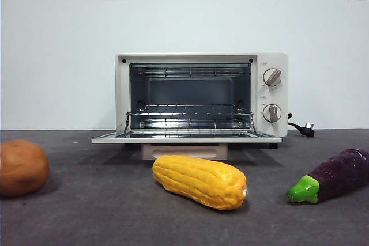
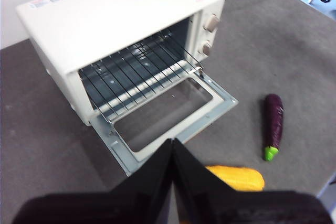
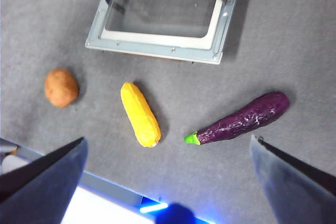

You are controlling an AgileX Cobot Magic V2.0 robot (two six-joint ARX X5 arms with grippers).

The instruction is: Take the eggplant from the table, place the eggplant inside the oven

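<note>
Right now the eggplant (image 3: 244,118) lies flat on the desk (image 3: 294,51), untouched, out in front of the oven (image 1: 200,99) and off toward the knob side of it. Its long axis runs slantwise to the oven's front, with the green stem cap pointing toward the corn cob (image 3: 140,114) and the purple end pointing away, toward the desk's edge on that side.

The right gripper (image 3: 168,182) hovers high above the desk with its fingers (image 3: 44,174) spread wide and holding nothing. The eggplant sits between them in the right wrist view, so this arm looks the nearer one and the likely one to pick. The left gripper (image 2: 173,182) hangs above the oven's open door (image 2: 168,111), fingers pressed together and empty, with the eggplant well apart from it.

The corn lies near the stem end but not touching. A brown potato-like lump (image 3: 61,87) sits well apart on the corn's far side. The door is down flat, the wire rack (image 1: 190,113) is bare, and nothing blocks the opening. Judgement: the fingers would need turning across the eggplant's long axis before descending.
</note>
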